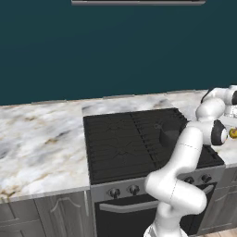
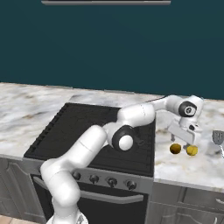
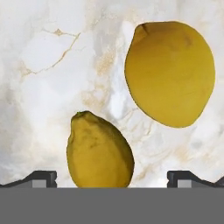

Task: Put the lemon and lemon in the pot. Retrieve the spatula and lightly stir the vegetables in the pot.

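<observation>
Two lemons lie on the marble counter to the right of the stove, a darker lemon (image 2: 175, 148) and a brighter lemon (image 2: 191, 150) beside it. My gripper (image 2: 184, 139) hangs open just above them. In the hand view the nearer lemon (image 3: 99, 153) sits between my spread fingertips (image 3: 43, 178), and the other lemon (image 3: 170, 72) lies farther off to the right. The dark pot (image 1: 167, 132) stands on the stove's right side, partly hidden by my arm. The spatula's flat blade (image 2: 218, 137) lies on the counter at the right edge.
The black stove top (image 2: 78, 127) takes up the middle, with knobs (image 2: 94, 178) along its front. Marble counter (image 1: 41, 143) stretches to the left, and a dark teal wall rises behind it.
</observation>
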You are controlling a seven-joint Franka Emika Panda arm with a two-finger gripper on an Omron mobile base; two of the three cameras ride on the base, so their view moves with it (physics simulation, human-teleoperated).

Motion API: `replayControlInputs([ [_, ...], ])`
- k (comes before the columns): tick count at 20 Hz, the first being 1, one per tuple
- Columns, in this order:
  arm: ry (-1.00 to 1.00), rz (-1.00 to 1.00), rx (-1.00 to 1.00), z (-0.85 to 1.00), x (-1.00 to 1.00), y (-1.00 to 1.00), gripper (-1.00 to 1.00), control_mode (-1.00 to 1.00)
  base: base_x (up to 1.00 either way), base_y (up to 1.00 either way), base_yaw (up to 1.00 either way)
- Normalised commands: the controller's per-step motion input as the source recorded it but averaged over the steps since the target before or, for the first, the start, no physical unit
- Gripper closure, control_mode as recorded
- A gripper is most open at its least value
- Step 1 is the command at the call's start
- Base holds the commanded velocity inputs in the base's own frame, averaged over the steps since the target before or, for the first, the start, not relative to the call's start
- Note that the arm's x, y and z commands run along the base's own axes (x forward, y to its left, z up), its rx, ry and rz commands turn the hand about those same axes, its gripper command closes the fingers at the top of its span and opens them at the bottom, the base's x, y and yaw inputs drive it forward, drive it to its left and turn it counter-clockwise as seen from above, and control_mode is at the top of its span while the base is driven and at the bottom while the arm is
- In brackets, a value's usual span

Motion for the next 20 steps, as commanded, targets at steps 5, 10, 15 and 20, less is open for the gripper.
replayControlInputs([
  [5, 0.03, 0.0, 0.0, -0.2, -0.02, 0.17, -1.0, -1.0, 0.0, 0.0, 0.0],
  [10, 0.04, 0.0, 0.0, -0.16, -0.1, 0.18, -1.0, -1.0, 0.0, 0.0, 0.0],
  [15, 0.01, 0.0, 0.0, -0.07, -0.31, 0.15, -1.0, -1.0, 0.0, 0.0, 0.0],
  [20, 0.0, 0.0, 0.0, 0.0, -0.31, 0.1, -1.0, -1.0, 0.0, 0.0, 0.0],
])
